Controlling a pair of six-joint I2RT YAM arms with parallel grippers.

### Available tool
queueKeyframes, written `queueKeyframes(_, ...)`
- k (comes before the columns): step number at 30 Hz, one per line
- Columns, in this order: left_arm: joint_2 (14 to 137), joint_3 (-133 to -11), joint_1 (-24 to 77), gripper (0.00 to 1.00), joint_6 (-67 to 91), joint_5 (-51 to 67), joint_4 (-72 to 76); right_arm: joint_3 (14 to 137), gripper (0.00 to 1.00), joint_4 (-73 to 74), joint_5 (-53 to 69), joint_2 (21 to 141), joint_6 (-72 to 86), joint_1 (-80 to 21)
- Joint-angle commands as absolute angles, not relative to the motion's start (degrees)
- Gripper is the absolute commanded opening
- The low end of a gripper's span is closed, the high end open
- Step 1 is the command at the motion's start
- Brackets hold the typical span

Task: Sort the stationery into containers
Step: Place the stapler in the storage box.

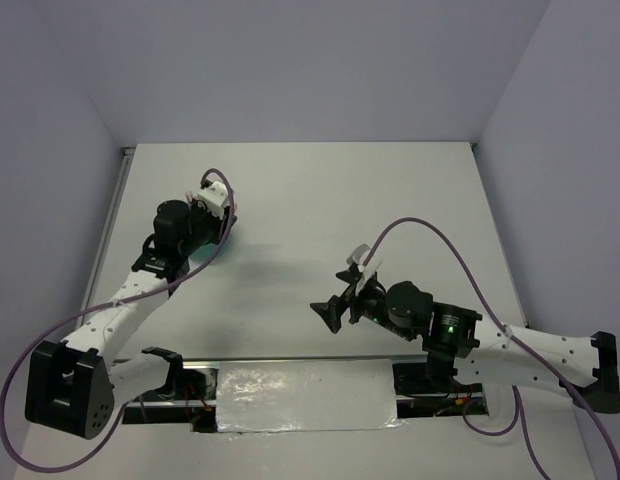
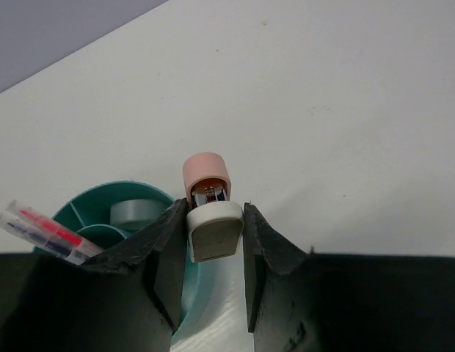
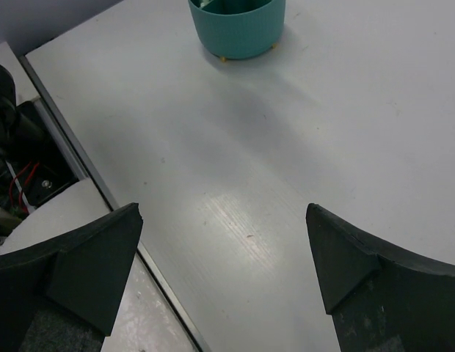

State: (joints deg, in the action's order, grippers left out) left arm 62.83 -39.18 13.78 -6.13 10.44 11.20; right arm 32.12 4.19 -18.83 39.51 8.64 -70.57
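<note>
**Top and wrist views, read left to right.** A matt white counter (image 1: 310,200) fills a bay of plain, pale grey-violet walls (image 1: 290,60). A metal rail (image 1: 112,215) runs along the counter's left edge.

**Left.** My left fingers (image 2: 172,238) are clamped on a capsule-shaped gadget (image 2: 211,220). It is pink at the far end and off-white at the near end, with metal showing between the halves. It sits at the right-hand rim of the teal organiser cup (image 2: 81,209). I cannot tell whether it is over the cup or just outside it. The cup stands on the left half of the counter, and from above it is mostly hidden under my left arm (image 1: 120,300). Inside it, a red-pink pen (image 2: 48,222) and a darker pen (image 2: 33,236), both clear-barrelled, lean out to the left. A pale tape ring (image 2: 136,213) sits in one compartment.

**Centre.** A glossy white sheet (image 1: 305,398) lies at the near edge, between the arm bases.

**Right.** My right fingers (image 3: 95,268) are spread wide above the counter with nothing between them, well apart from the cup. A green light (image 1: 450,323) glows on my right arm (image 1: 530,350), and a purple cable (image 1: 440,235) loops over it.
</note>
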Motion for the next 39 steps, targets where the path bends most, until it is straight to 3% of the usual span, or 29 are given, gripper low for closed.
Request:
queueKeyframes(1, 62.14, -37.88, 10.47, 0.00, -12.56, 15.02, 18.10, 31.03, 1.00, 1.85, -16.79, 37.36, 7.65, -70.40)
queueKeyframes(10, 64.77, -41.04, 5.54, 0.00, -18.01, 17.75, 12.66, 30.50, 1.00, 1.23, -15.12, 36.21, 7.56, -70.40)
queueKeyframes(15, 64.95, -39.12, 4.75, 0.08, -17.49, 19.42, 14.32, 30.94, 1.00, 1.58, -16.00, 36.83, 7.65, -70.57)
queueKeyframes(27, 65.39, -35.68, 4.66, 0.13, -16.08, 17.58, 16.00, 30.67, 1.00, 1.32, -16.61, 36.39, 7.73, -70.40)
queueKeyframes(39, 66.01, -32.08, 4.75, 0.35, -14.24, 12.22, 19.86, 30.85, 1.00, 1.41, -16.17, 37.00, 7.47, -70.40)
